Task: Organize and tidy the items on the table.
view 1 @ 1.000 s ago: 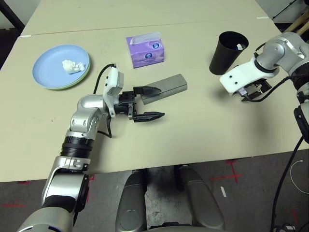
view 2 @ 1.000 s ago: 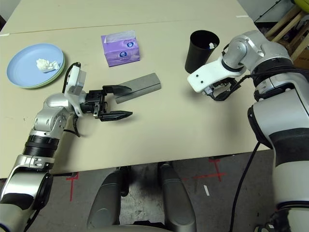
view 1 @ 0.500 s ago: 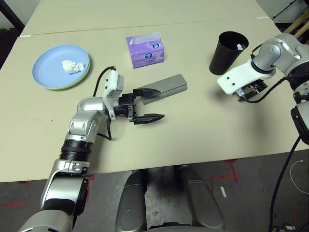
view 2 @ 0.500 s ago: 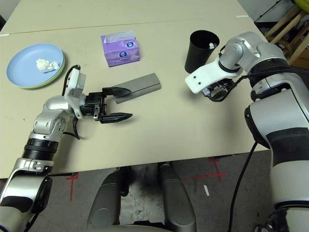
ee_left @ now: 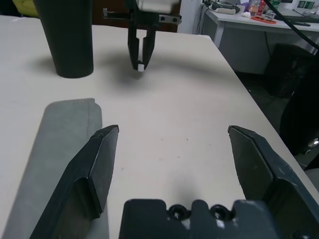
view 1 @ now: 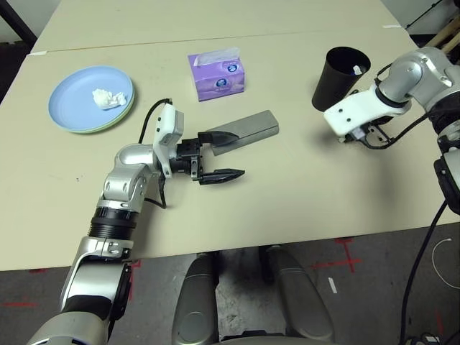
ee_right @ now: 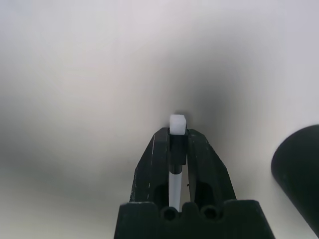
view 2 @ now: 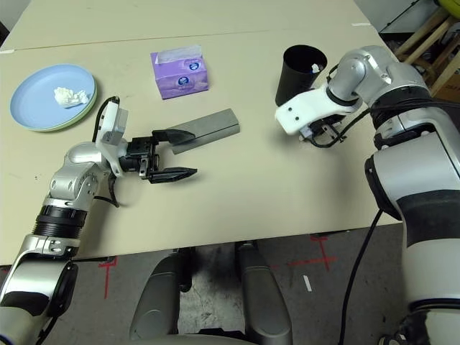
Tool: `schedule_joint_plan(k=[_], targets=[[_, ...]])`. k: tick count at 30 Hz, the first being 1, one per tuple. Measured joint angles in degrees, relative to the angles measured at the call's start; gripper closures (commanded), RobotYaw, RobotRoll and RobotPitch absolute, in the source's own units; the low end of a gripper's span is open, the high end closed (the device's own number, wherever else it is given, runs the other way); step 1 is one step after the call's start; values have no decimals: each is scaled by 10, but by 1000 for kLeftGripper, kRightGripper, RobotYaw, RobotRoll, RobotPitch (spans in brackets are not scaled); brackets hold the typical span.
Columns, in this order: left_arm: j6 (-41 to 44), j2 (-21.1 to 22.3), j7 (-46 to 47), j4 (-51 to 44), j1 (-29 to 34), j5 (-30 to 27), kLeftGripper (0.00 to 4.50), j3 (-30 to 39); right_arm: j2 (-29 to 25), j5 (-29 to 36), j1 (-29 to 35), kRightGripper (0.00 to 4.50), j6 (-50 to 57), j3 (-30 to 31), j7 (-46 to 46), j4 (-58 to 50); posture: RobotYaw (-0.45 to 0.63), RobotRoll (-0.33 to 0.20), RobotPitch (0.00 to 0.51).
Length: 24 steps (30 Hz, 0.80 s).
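My right gripper point(ee_right: 177, 135) is shut on a thin white pen point(ee_right: 177, 121), just above the table point(view 1: 302, 194) beside the black tapered cup point(view 1: 339, 77). From the left wrist view that gripper point(ee_left: 140, 63) points down with the pen's white end at its tips. Another white pen point(view 1: 357, 70) sticks up inside the cup. My left gripper point(view 1: 226, 154) is open, its upper finger hovering above the near end of the grey glasses case point(view 1: 248, 128). A tissue wad point(view 1: 108, 98) lies on the light blue plate point(view 1: 75, 108), which sits on the pale green plate point(view 1: 109, 127).
A purple tissue box point(view 1: 218, 75) stands behind the glasses case. The table's front edge point(view 1: 287, 243) runs close below my left arm. A second table point(view 1: 215, 21) joins at the back. Bare tabletop lies between the case and the cup.
My right gripper has shut on the white pen and shifted a little towards the cup. The left arm has barely moved and stays open.
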Motion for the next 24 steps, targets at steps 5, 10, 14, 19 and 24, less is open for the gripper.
schedule_joint_plan(k=[5,10,14,19,24], targets=[[-6,-1,-1,15,-5,0,0,0,-20,137,4,4175,108,-14,22,-11,86,0,273],[-14,-5,-4,33,-16,1,0,-1,-84,362,54,4175,327,-18,22,-188,76,0,262],[-19,-7,-6,37,-21,1,0,-4,-106,462,145,4175,451,-92,22,-318,65,0,254],[-32,-9,-9,53,-29,3,0,-6,-89,548,291,4175,551,-226,-65,-484,50,0,246],[-48,-10,-10,61,-33,9,0,-8,-31,602,399,4175,597,-318,-197,-624,46,0,239]])
